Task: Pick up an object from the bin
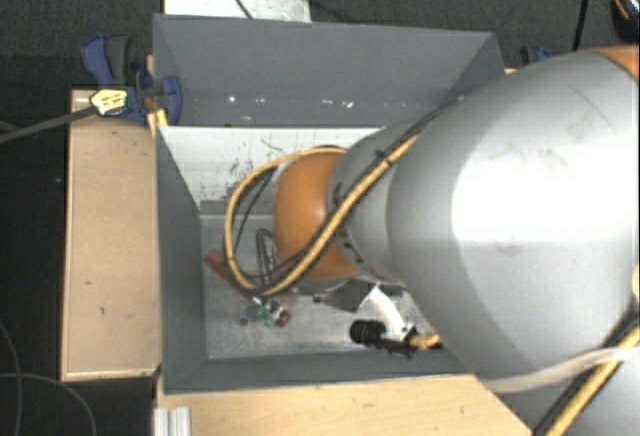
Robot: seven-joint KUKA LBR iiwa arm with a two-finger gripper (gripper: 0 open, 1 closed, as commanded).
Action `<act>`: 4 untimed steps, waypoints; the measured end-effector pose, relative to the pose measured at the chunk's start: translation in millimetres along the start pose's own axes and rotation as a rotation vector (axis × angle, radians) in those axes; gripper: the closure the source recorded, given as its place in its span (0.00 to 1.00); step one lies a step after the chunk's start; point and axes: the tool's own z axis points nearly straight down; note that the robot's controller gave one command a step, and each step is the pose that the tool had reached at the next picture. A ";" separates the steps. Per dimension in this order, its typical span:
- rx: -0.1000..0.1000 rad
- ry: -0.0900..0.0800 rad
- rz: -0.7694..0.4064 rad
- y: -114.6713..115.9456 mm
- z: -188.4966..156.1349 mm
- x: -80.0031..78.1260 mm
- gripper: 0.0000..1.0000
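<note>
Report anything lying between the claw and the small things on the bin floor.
Nothing visible covers them. The small green-and-brown piece and the white piece with a black end lie bare on the grey metal bin floor, near the arm's orange wrist cover. What lies under that cover cannot be told.

- The arm (pixel 520 254) and its orange cover (pixel 305 219) block the middle and right of the bin (pixel 320 74).
- Looped cables (pixel 232 224) crowd the left wall.
- Bare floor (pixel 232 339) lies front-left, bounded by a small green-brown thing (pixel 270 314) and a white-and-black thing (pixel 385 324).
</note>
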 end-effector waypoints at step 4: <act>-0.007 -0.006 -0.022 2.7 -130.9 -2.2 1.00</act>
